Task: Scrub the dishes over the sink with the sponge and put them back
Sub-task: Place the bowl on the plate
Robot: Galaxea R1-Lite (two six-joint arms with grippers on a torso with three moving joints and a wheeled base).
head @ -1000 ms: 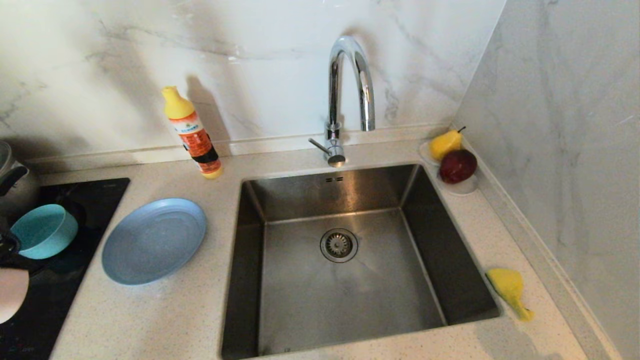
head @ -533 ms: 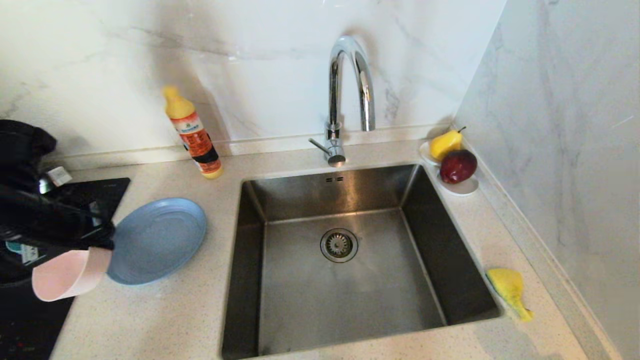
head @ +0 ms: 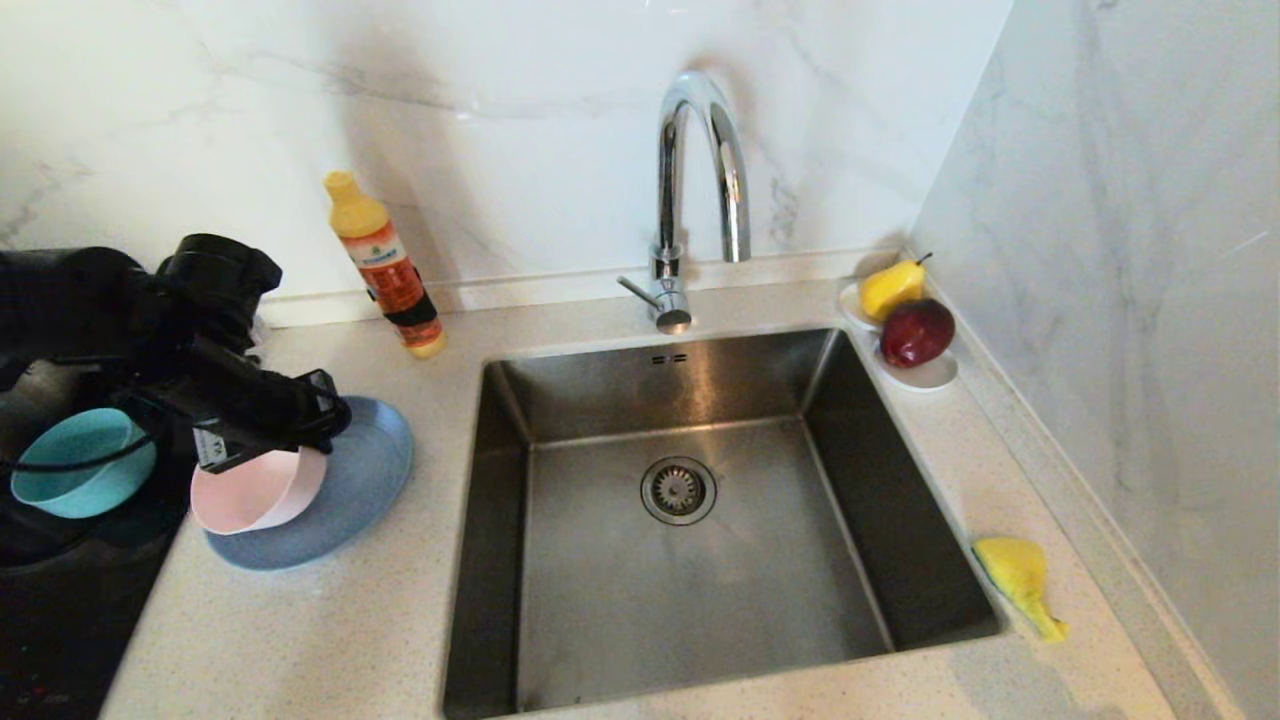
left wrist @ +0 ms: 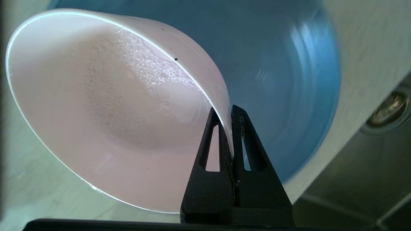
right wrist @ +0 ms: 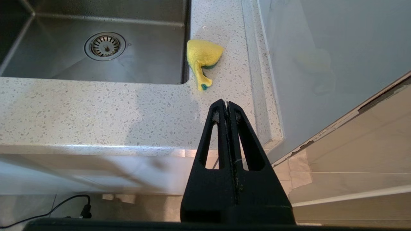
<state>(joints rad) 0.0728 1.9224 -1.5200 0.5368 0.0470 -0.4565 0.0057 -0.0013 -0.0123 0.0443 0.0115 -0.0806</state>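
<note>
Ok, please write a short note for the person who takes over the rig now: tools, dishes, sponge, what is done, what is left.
Left tool: shut on the rim of the pink bowl, holding it tilted over the blue plate, left of the sink.
Right tool: shut, holds nothing, parked off the counter's front edge near the sponge.
Teal bowl: on the dark cooktop, far left.
Sponge: on the counter, right of the sink.
Done: pink bowl picked up.
Left: set the pink bowl down on the blue plate, scrub any dish not yet scrubbed over the sink, put them back.
</note>
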